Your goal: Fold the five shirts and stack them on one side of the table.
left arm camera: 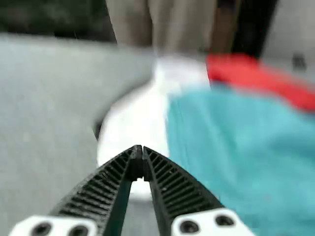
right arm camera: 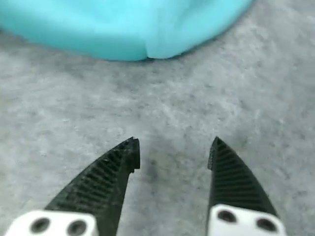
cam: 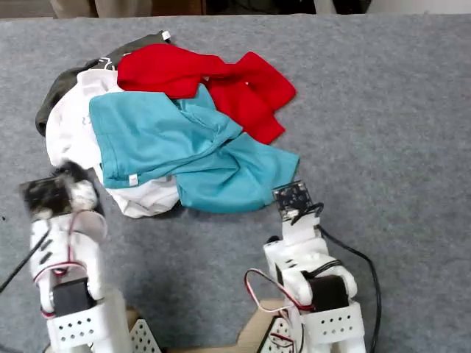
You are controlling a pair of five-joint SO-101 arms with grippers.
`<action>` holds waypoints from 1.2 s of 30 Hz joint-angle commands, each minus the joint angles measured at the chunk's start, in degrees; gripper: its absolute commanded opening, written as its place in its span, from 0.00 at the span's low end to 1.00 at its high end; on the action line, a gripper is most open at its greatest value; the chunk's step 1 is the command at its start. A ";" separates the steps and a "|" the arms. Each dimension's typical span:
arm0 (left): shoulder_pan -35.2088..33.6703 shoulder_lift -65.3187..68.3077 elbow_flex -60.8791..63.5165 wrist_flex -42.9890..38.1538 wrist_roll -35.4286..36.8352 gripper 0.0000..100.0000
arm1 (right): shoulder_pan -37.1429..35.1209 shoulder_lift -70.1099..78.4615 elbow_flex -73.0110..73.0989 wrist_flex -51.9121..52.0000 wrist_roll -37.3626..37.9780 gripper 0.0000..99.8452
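A heap of shirts lies at the table's back left: a teal shirt point(cam: 184, 147) on top, a red shirt point(cam: 221, 81) behind it, a white shirt point(cam: 70, 129) under them and a dark olive shirt point(cam: 59, 88) at the far left. My left gripper point(left arm camera: 139, 153) is shut with nothing in it, just short of the white shirt point(left arm camera: 138, 118) and beside the teal shirt point(left arm camera: 246, 147). My right gripper point(right arm camera: 173, 147) is open above bare carpet, a little short of the teal shirt's hem point(right arm camera: 123, 29).
The grey carpeted table point(cam: 383, 132) stretches bare to the right of the heap. Both arm bases point(cam: 316, 294) stand at the front edge with cables around them.
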 commanded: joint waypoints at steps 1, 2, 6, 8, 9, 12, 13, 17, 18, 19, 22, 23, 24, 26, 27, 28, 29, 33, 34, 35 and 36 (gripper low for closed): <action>-2.90 0.22 -5.36 -17.23 -0.35 0.02 | 3.30 -4.62 0.04 0.26 0.18 0.25; -2.99 0.22 -6.24 -17.93 -0.35 0.02 | 3.82 -4.79 0.04 0.26 0.18 0.25; -2.99 0.31 -10.81 -12.92 0.09 0.11 | 7.87 -4.88 -0.22 0.00 -0.88 0.29; -2.99 0.40 -14.95 -4.04 2.64 0.14 | 9.01 -4.62 -0.48 0.00 -1.05 0.32; -2.99 0.40 -17.23 1.05 4.84 0.16 | 9.01 -4.62 -1.36 0.00 -1.14 0.33; -2.90 1.80 -23.82 14.68 10.46 0.18 | 8.22 -4.53 -7.25 0.09 -1.14 0.33; -2.90 3.12 -25.49 17.23 11.69 0.19 | 7.34 -4.44 -9.63 0.18 -1.05 0.32; -2.90 13.67 -32.35 22.51 17.23 0.22 | 2.68 -4.09 -15.60 0.18 -1.05 0.27; -2.90 17.19 -34.29 23.74 18.37 0.22 | 1.80 -3.38 -16.92 0.09 -1.05 0.26; -2.90 20.88 -36.48 25.14 19.34 0.23 | 1.19 -2.42 -18.15 0.00 -1.05 0.25; -2.90 31.34 -43.08 31.47 21.10 0.26 | -0.04 2.77 -23.08 -1.32 -0.97 0.19; -2.90 34.42 -45.01 33.93 21.27 0.27 | 0.04 5.23 -24.66 -2.46 -1.05 0.18; -2.37 37.32 -46.68 36.04 21.36 0.28 | 0.13 7.96 -26.77 -3.69 -1.32 0.17; -0.70 42.51 -48.70 39.03 21.36 0.30 | 0.31 14.37 -32.04 -4.84 -1.41 0.17; -0.44 44.62 -49.32 39.91 21.36 0.31 | 0.31 17.98 -35.21 -4.92 -1.41 0.17; 0.26 46.73 -49.58 40.35 21.45 0.31 | 0.31 22.02 -38.81 -4.66 -1.41 0.17; 1.14 48.57 -49.58 40.35 21.45 0.32 | 0.31 26.07 -42.59 -4.22 -1.41 0.17; 3.16 54.46 -49.58 39.12 21.80 0.35 | -0.04 45.05 -58.95 1.85 -1.49 0.17; 3.16 55.52 -49.14 37.89 21.89 0.36 | -0.04 50.15 -62.99 3.60 -1.49 0.17; 2.90 56.66 -48.70 36.13 22.15 0.37 | -0.04 55.25 -66.77 5.54 -1.05 0.17; 2.02 57.63 -48.00 34.11 22.15 0.37 | -0.04 60.18 -70.20 7.56 -1.05 0.18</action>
